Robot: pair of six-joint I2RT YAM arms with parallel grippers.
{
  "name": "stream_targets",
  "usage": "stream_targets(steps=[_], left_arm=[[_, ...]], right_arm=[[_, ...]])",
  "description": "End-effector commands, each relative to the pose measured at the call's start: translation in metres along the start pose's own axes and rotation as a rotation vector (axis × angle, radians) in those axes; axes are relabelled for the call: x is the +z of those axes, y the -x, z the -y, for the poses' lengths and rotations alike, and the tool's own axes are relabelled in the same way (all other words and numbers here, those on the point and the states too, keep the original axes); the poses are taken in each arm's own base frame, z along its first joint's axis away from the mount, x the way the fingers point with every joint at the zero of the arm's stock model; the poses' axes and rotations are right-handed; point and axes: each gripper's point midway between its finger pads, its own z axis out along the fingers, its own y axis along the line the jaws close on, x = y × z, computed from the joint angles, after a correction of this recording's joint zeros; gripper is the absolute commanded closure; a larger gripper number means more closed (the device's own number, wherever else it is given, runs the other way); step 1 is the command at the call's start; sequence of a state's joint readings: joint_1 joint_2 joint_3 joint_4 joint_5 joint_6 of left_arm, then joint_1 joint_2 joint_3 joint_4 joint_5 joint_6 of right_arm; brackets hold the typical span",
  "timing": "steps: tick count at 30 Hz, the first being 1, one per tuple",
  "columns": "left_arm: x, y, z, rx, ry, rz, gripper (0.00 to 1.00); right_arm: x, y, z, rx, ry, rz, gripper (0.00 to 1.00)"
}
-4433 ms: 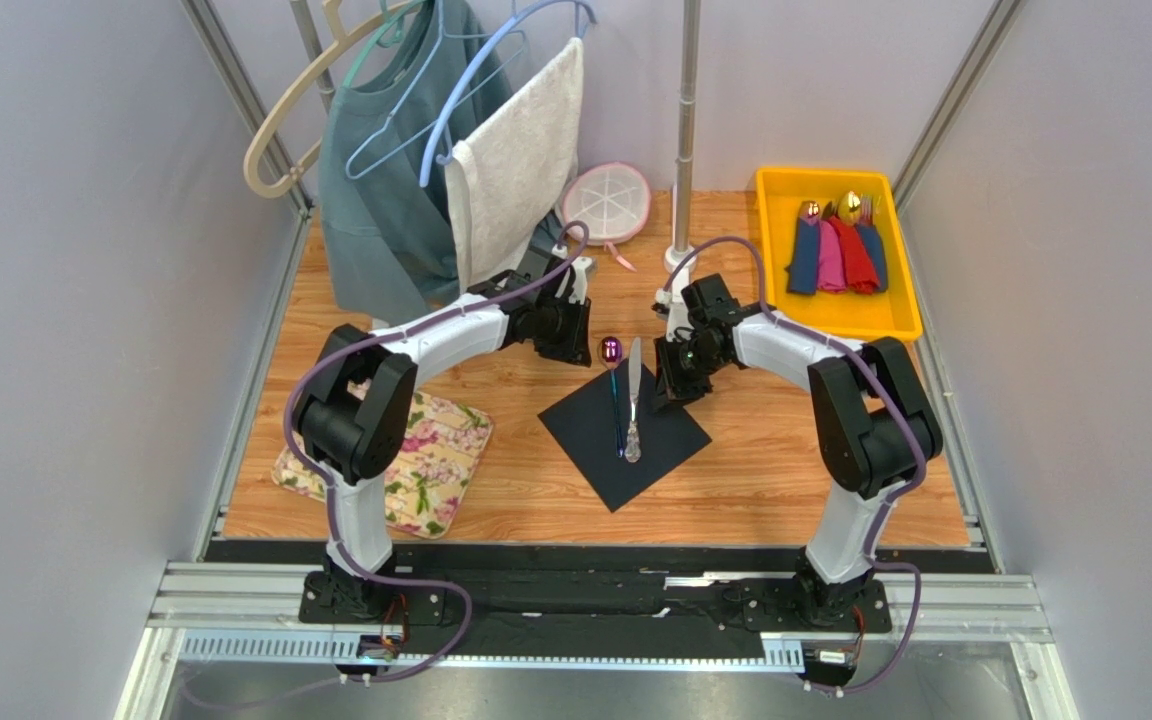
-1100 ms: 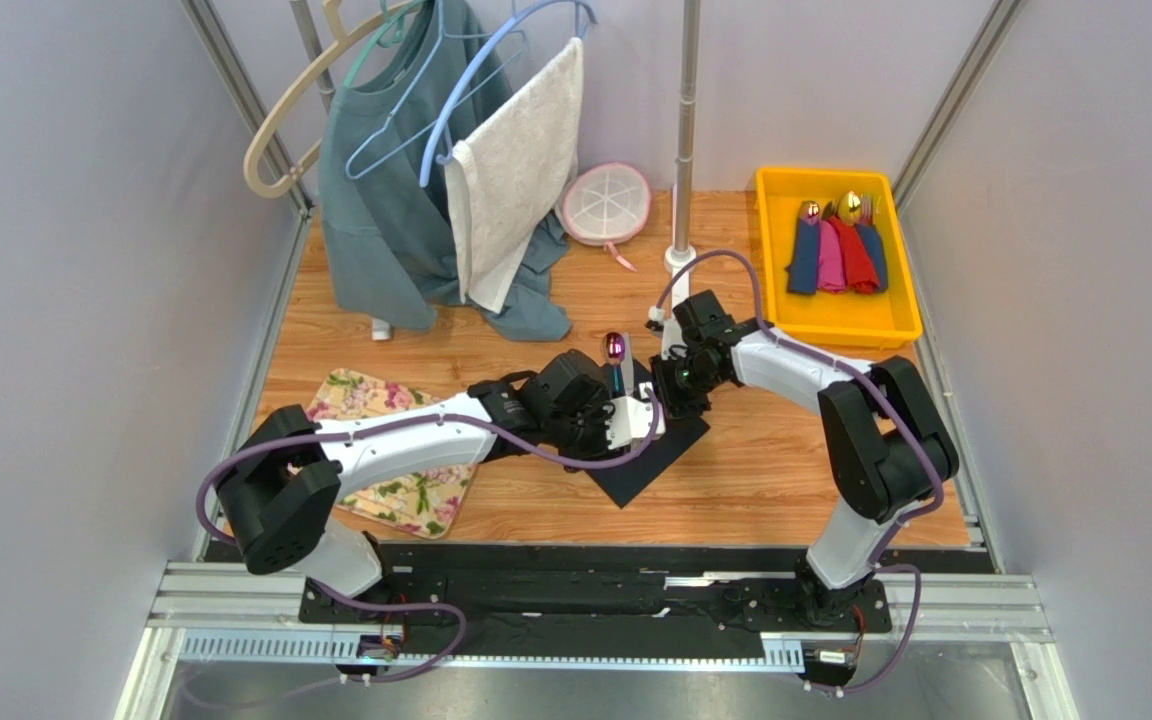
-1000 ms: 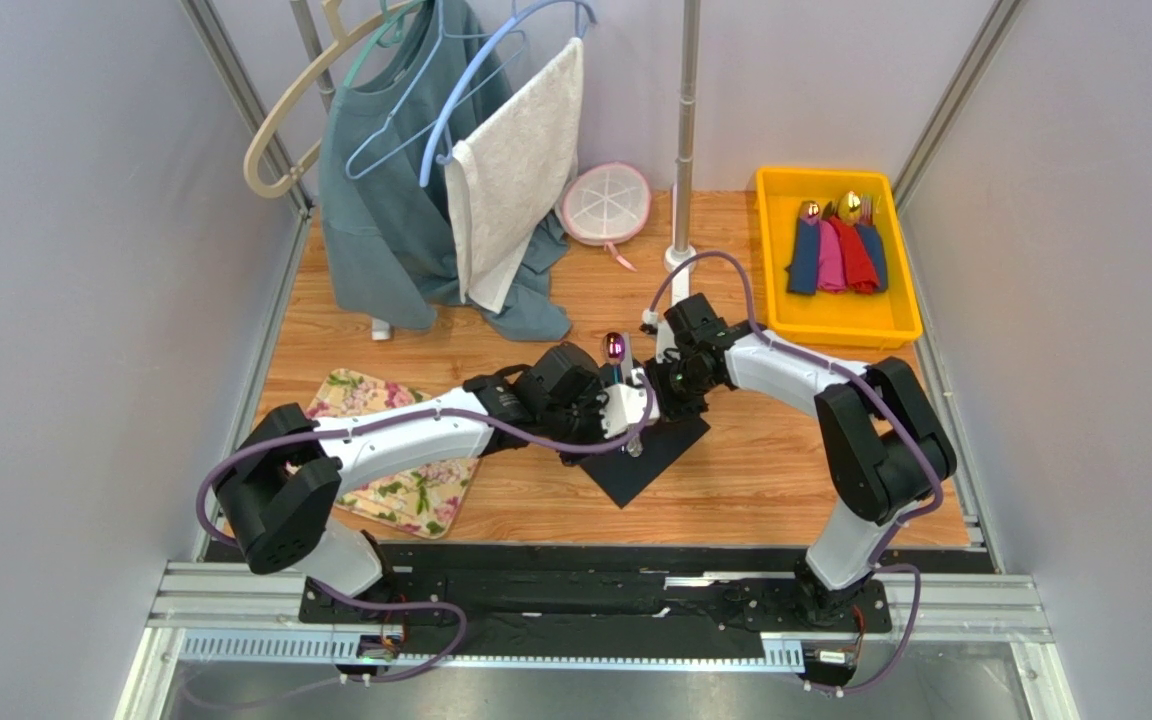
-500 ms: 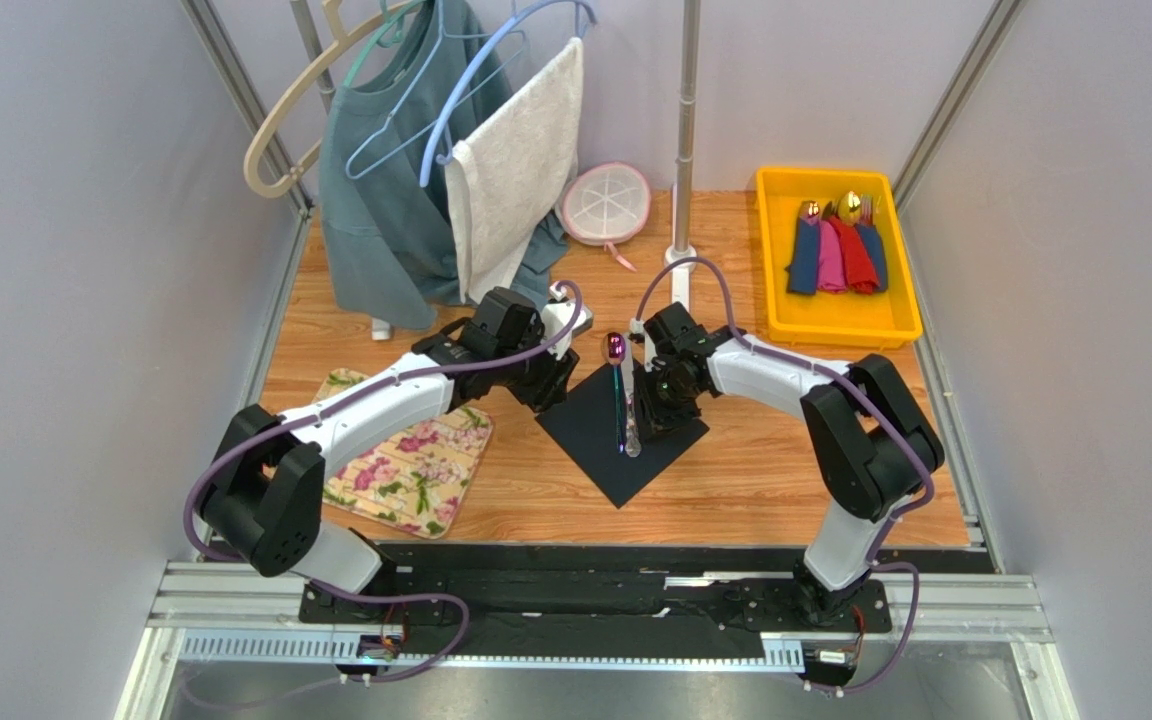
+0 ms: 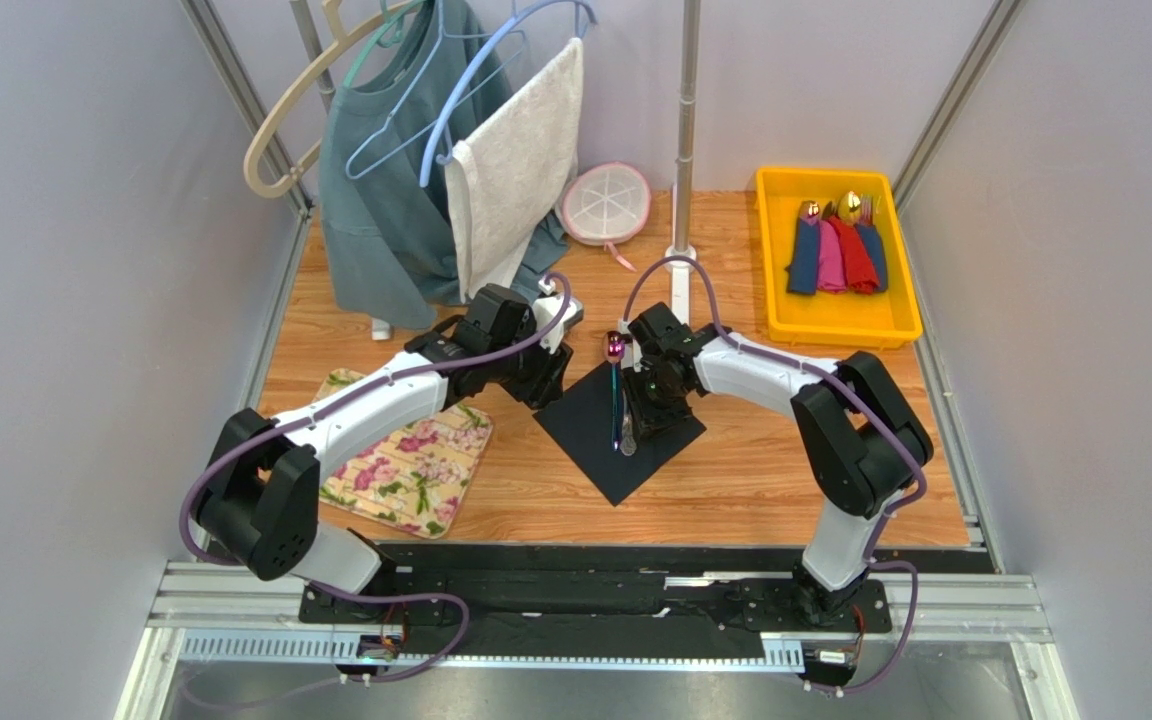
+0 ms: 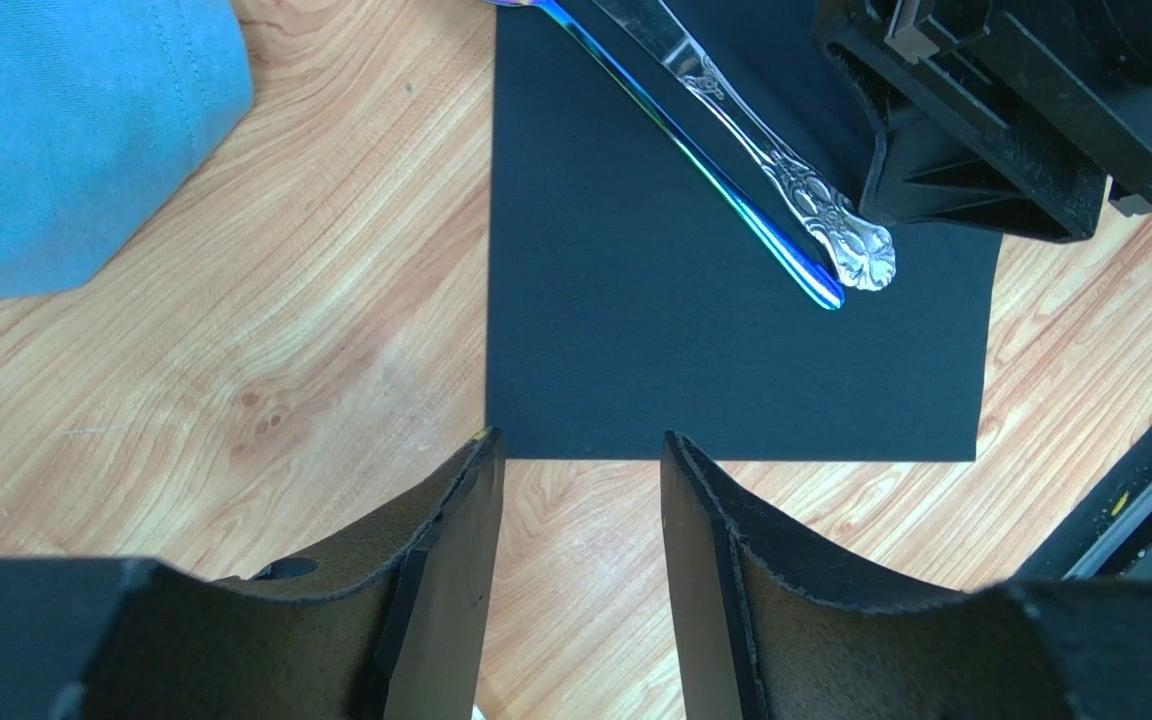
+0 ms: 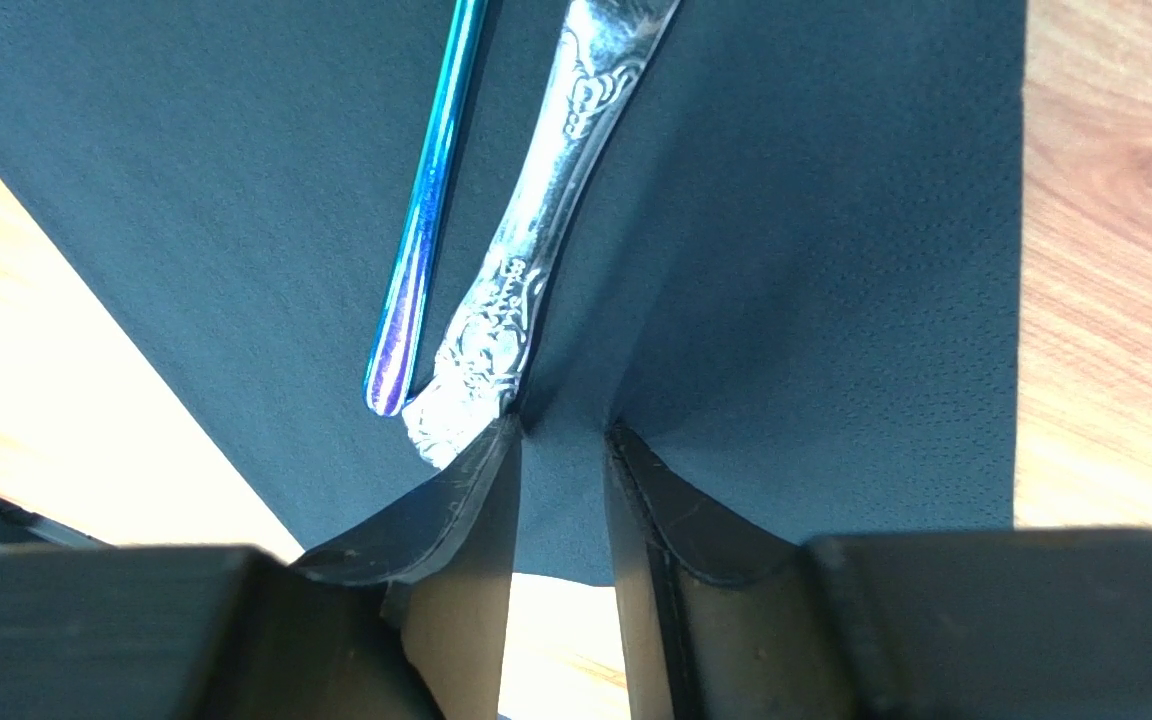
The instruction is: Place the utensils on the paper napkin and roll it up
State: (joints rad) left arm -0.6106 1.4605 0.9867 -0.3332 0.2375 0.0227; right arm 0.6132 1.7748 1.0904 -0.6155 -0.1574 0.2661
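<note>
The paper napkin (image 5: 597, 438) lies flat as a black diamond on the wooden table. On it lie two utensils side by side: a spoon (image 5: 615, 350) with a purple bowl, and a silver knife (image 5: 629, 428). My left gripper (image 5: 549, 378) is open and empty just off the napkin's edge (image 6: 657, 345), well above bare wood (image 6: 578, 444). My right gripper (image 5: 654, 402) is down on the napkin (image 7: 808, 225) beside the knife handle (image 7: 552, 210) and spoon handle (image 7: 432, 195). Its jaws (image 7: 557, 432) are nearly closed, and nothing is pinched between them.
A floral mat (image 5: 417, 458) lies at the front left. A yellow tray (image 5: 898, 318) at the back right holds rolled coloured napkins (image 5: 838, 252). A teal shirt (image 5: 394, 180) and a towel (image 5: 515, 165) hang at the back, next to a pole (image 5: 683, 135) and a white round lid (image 5: 605, 200).
The left arm has swung back from over the napkin to its left edge. The right gripper has slid left onto the napkin, next to the knife.
</note>
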Motion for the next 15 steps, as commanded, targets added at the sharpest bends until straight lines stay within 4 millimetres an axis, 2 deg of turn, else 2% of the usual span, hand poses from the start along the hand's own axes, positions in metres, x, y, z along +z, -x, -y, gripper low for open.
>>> stream_targets(steps=[1, 8, 10, 13, 15], left_arm=[[-0.012, 0.018, 0.001, -0.012, -0.003, 0.056, 0.48], [-0.012, 0.017, 0.006, -0.005, -0.036, 0.057, 0.48], [-0.014, 0.018, 0.02, 0.033, -0.115, 0.073, 0.48], [-0.023, 0.022, 0.037, 0.155, -0.176, 0.126, 0.49], [-0.028, 0.025, 0.046, 0.289, -0.202, 0.168, 0.5]], right_arm=[[0.012, 0.001, 0.009, -0.003, -0.051, -0.006, 0.65], [0.009, 0.002, 0.006, -0.009, -0.042, -0.008, 0.65], [0.006, 0.003, 0.003, -0.026, -0.025, -0.007, 0.66], [-0.011, 0.013, -0.009, -0.067, 0.028, 0.031, 0.66], [-0.032, 0.028, -0.019, -0.093, 0.075, 0.091, 0.66]])
